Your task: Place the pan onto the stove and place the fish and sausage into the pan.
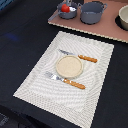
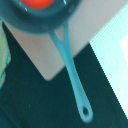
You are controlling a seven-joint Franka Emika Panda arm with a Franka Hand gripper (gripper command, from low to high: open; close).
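Observation:
The small grey-blue pan stands on the pinkish-brown stove at the far side of the exterior view, near the board's left corner. The red sausage lies inside it. A small whitish bit shows beside the sausage; it is too small to tell whether it is the fish. In the wrist view the pan holds the sausage, and its long thin handle reaches out past the stove corner over the dark table. No gripper fingers show in either view.
A larger grey pot with side handles stands on the stove next to the pan. A pale round dish is at the board's right end. The striped placemat holds a plate, a knife and a fork.

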